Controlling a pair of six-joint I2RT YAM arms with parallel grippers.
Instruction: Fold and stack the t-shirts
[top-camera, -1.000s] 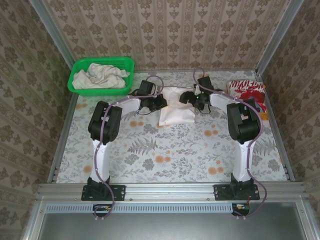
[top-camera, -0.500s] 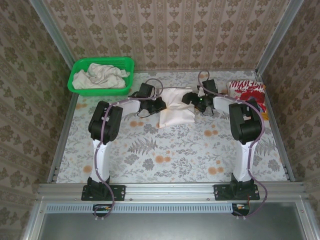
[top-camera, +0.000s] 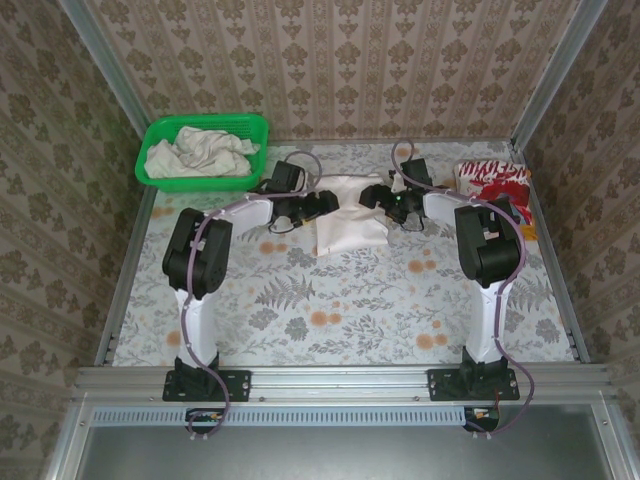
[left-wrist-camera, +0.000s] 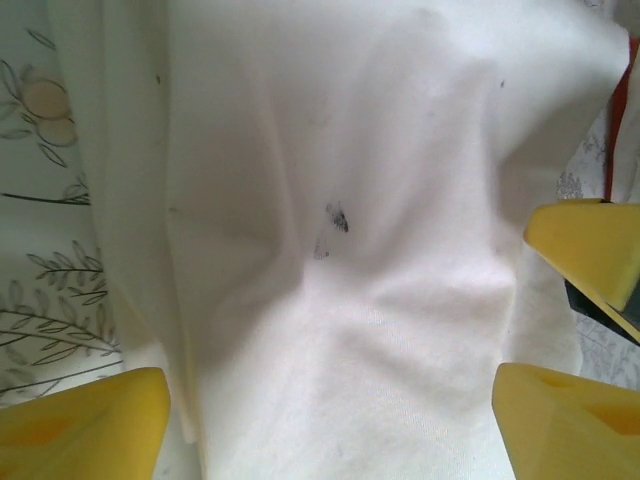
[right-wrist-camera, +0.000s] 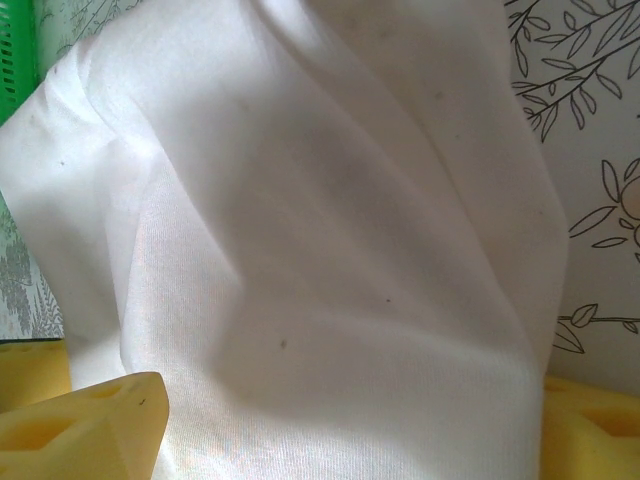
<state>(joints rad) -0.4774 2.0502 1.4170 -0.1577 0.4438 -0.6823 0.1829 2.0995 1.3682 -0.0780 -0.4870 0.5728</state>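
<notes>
- The folded off-white t-shirt (top-camera: 352, 226) lies on the table (top-camera: 330, 300), near the middle of its far edge, between the two grippers.
- The left gripper (top-camera: 322, 204) is at the shirt's left edge and has let go: its yellow fingers (left-wrist-camera: 85, 425) stand wide apart, with the cloth lying loose between them.
- A small dark print (left-wrist-camera: 335, 218) shows on the cloth in the left wrist view.
- The right gripper (top-camera: 376, 197) is at the shirt's far right part, likewise released, its yellow fingers (right-wrist-camera: 85, 425) spread to either side of the cloth.
- A green mesh basket (top-camera: 195, 184) in the far left corner holds crumpled off-white shirts (top-camera: 198, 155).
- A folded red-and-white shirt (top-camera: 493, 184) lies in the far right corner, apart from the off-white one.
</notes>
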